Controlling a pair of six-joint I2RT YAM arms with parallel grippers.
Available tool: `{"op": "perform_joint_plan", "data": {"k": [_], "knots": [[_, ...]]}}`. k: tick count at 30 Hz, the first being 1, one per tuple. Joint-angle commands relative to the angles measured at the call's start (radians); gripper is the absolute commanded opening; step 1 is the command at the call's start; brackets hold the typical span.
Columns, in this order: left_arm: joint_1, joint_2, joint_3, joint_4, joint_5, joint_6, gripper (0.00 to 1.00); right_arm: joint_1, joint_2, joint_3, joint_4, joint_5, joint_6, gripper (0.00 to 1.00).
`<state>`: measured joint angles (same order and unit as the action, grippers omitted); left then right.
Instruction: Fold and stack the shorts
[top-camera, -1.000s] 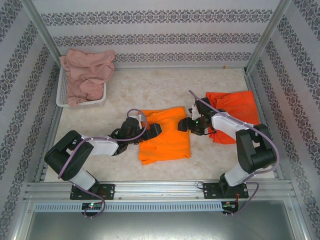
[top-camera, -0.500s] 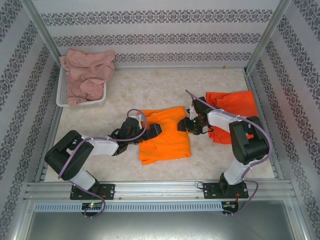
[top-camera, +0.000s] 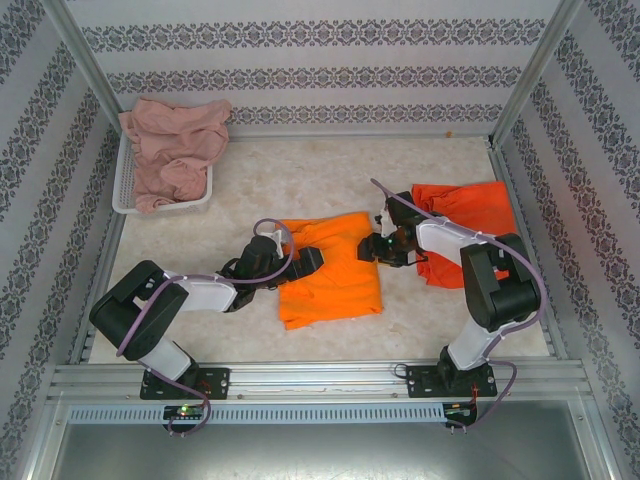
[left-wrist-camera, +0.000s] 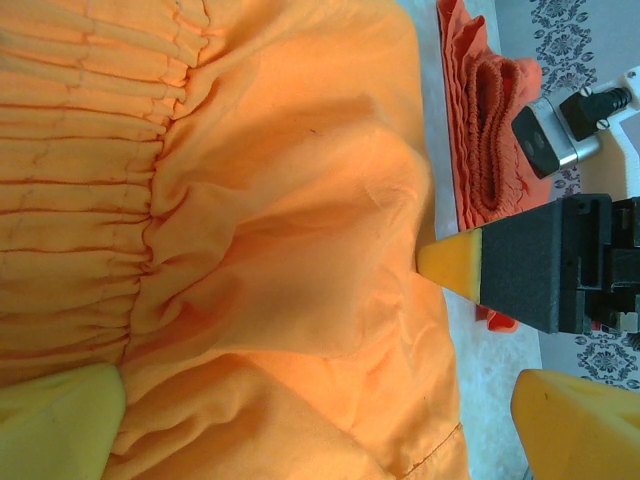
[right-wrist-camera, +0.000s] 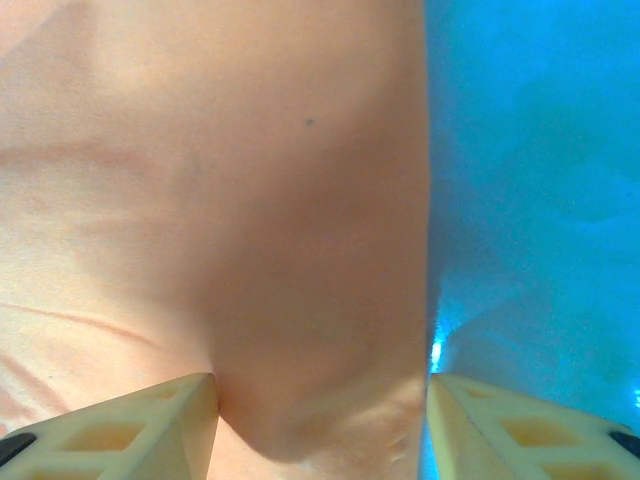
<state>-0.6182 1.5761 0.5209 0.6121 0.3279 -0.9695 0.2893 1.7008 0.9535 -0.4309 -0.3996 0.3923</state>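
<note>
Red-orange shorts (top-camera: 470, 205), one corner beneath the right arm (top-camera: 445, 238).

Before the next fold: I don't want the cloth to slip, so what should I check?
1. Jaws of the left gripper open over the orange shorts: ok.
2. Cloth between the jaws of the right gripper, at the shorts' right edge: ok.
3. That grip clamped firmly: cannot tell.
4. Orange shorts apart from the red shorts: ok.
5. Red shorts folded at the right: ok.
6. The pink shorts folded: not ok, heaped in the basket.
</note>
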Motion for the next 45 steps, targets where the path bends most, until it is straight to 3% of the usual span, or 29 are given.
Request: {"op": "perform_joint_plan", "data": {"k": [1, 9, 16, 22, 31, 37, 45], "knots": [[-0.010, 0.048, -0.033, -0.084, -0.015, -0.017, 1.00, -0.007, 0.001, 0.001, -0.020, 0.017, -0.017, 0.57], [-0.010, 0.055, -0.032, -0.081, -0.011, -0.018, 1.00, 0.006, 0.049, 0.007, -0.007, 0.007, -0.008, 0.53], [-0.010, 0.047, -0.029, -0.077, -0.011, -0.021, 1.00, 0.036, 0.052, 0.017, -0.016, 0.008, 0.000, 0.24], [-0.008, -0.048, -0.026, -0.119, -0.044, 0.002, 1.00, 0.053, -0.008, 0.042, -0.090, 0.146, -0.031, 0.01], [0.002, -0.319, -0.016, -0.345, -0.147, 0.104, 1.00, 0.078, -0.129, 0.237, -0.419, 0.522, -0.157, 0.00], [0.012, -0.462, -0.047, -0.409, -0.202, 0.129, 1.00, 0.067, -0.159, 0.395, -0.591, 0.740, -0.236, 0.00], [0.018, -0.503, -0.076, -0.405, -0.207, 0.126, 1.00, -0.013, -0.120, 0.592, -0.668, 0.869, -0.322, 0.00]]}}
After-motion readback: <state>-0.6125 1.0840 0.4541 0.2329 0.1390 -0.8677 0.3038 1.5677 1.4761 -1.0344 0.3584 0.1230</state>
